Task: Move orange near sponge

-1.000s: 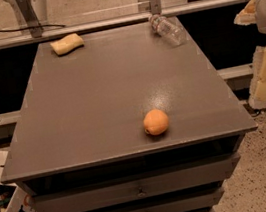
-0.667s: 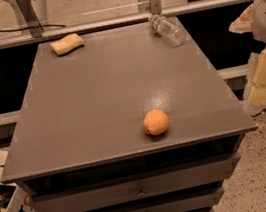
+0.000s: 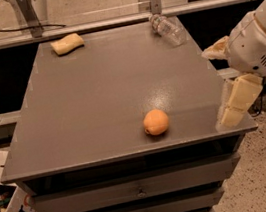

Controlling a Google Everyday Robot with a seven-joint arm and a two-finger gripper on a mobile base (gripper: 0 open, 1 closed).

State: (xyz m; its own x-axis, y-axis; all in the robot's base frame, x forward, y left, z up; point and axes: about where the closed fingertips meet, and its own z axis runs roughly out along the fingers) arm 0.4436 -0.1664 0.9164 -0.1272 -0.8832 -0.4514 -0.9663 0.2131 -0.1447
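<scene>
**A:** Entry one: small round orange fruit with matte skin. Location?

**B:** Towards the front of the flat grey cabinet-top surface, a little right of centre, with nothing touching it. It is well apart from the pale yellow rectangular foam sponge, which lies at the far left corner.

**A:** Handling?

**B:** Judged light and firm, with a slightly yielding rind, and not fragile. Being round, it will likely roll if nudged (the surface looks smooth and faintly shiny). The matte skin should give fair purchase.

**A:** Point of hold?

**B:** Across its widest middle, one finger on each side, closing level so that it does not squirt out. An approach from above looks simplest, since nothing crowds it.

**A:** Entry two: the grasping part.

**B:** Cream-coloured two-finger gripper, at the right edge of the surface, to the right of the orange and clear of it. The fingers are spread wide, one upper and one lower, with nothing between them. The lower one hangs by the front right corner. The rounded white arm enters from the right of the view.

**A:** Other entries?

**B:** Clear plastic bottle, lying on its side at the far right corner, well apart from both orange and sponge.
</scene>
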